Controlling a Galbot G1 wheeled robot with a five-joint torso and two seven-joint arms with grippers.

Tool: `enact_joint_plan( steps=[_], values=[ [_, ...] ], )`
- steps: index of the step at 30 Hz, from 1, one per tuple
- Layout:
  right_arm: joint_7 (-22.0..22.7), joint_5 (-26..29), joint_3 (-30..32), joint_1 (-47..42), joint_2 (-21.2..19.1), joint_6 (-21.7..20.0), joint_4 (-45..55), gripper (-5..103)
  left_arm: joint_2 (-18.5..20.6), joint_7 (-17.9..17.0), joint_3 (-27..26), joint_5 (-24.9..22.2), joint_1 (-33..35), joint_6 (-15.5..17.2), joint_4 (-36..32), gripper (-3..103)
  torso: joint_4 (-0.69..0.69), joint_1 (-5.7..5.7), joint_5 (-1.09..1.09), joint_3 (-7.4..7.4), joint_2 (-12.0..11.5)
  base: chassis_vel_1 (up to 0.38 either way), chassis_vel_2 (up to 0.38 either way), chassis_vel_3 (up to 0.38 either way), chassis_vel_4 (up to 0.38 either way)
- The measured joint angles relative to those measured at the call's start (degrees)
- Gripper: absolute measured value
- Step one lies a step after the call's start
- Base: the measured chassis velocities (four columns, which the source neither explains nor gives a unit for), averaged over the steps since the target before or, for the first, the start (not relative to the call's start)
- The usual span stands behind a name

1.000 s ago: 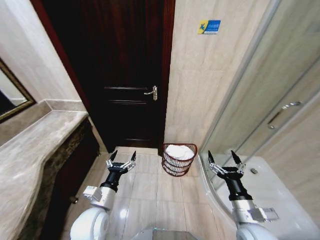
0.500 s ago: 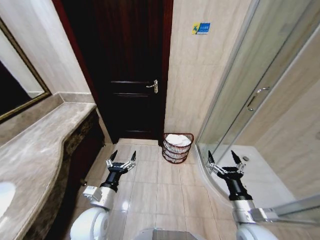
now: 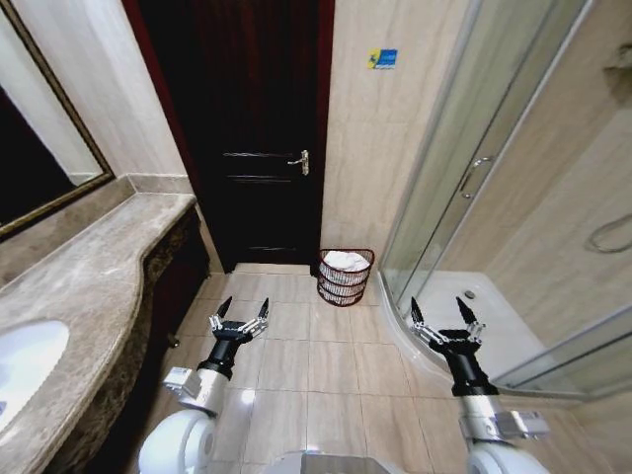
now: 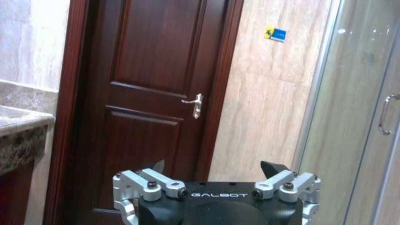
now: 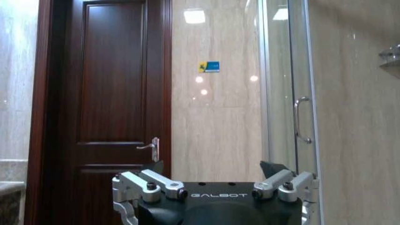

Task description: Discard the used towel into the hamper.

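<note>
The hamper (image 3: 346,278), a small round dark red-brown wire basket, stands on the tiled floor against the wall, between the dark door and the shower enclosure. A white towel (image 3: 346,261) lies inside it, filling the top. My left gripper (image 3: 242,312) is held low in front of me, open and holding nothing, well short of the hamper and to its left. My right gripper (image 3: 438,314) is at the same height on the right, also open with nothing in it. Each wrist view shows its own gripper, the left (image 4: 214,167) and the right (image 5: 214,167), with fingers spread before the door.
A dark wooden door (image 3: 257,128) is straight ahead. A marble counter (image 3: 89,267) with a white sink (image 3: 20,370) and a mirror (image 3: 39,128) runs along the left. A glass shower enclosure (image 3: 464,178) with a raised white base (image 3: 494,326) takes up the right. Beige floor tiles (image 3: 316,365) lie between.
The whole head view has pulled back and tilted: the hamper looks smaller and farther, and the sink and more of the shower have come into view. Both grippers keep the same open pose.
</note>
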Motion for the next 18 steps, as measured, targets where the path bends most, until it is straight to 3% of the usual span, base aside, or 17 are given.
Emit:
enact_joint_plan(
  steps=[18],
  values=[
    [0.0, 0.0, 0.0, 0.0, 0.0, 0.0, 0.0, 100, 0.0, 0.0, 0.0, 0.0, 0.0, 0.0, 0.0, 100, 0.00, -0.05, 0.00, -0.01, 0.0, -0.013, 0.008, 0.016, -0.007]
  ],
)
